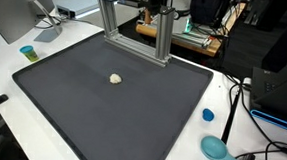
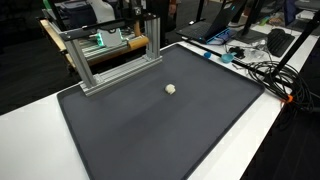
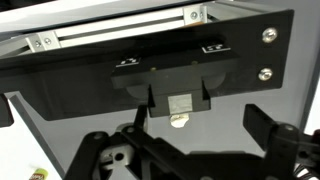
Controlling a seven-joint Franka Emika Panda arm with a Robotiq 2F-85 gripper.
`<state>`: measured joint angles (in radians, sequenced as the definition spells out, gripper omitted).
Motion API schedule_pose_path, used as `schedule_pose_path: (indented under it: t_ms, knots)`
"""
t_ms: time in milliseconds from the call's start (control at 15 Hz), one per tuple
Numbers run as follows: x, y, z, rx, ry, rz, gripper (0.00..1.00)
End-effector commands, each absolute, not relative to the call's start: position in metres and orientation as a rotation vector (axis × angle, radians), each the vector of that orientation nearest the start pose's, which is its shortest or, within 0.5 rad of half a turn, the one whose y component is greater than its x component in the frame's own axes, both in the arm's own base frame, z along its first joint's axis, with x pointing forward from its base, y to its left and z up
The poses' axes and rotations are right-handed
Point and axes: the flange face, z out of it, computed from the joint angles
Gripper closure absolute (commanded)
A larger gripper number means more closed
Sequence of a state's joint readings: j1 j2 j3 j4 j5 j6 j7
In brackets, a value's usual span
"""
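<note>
Lab: monitor point(image 1: 15, 12), aluminium frame point(image 1: 137, 28), cable tangle point(image 2: 262, 68), white bench point(image 2: 290, 130).

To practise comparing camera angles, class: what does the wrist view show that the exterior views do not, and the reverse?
Only the wrist view: that the gripper is open and empty, and a black plate with screws. Only an exterior view: the monitor, a teal cup, a blue cap and the whole dark mat. Shared: the aluminium frame and, probably, the small pale lump.

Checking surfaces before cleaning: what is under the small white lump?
The white lump rests on a dark mat, which lies on a white table. The mat hides the tabletop beneath it.
</note>
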<state>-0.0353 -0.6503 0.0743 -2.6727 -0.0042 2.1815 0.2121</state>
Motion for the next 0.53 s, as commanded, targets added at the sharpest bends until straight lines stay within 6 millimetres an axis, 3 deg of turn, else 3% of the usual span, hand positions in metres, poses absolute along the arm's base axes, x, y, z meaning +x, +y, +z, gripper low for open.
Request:
schedule_pose_path:
  t_ms: [0,467]
  knots:
    - [0.3636,0.0098,0.441,-3.157,0.322,-0.276,0.02]
    - [0.3573,0.0027,0.4412,-3.158,0.203,-0.227,0.03]
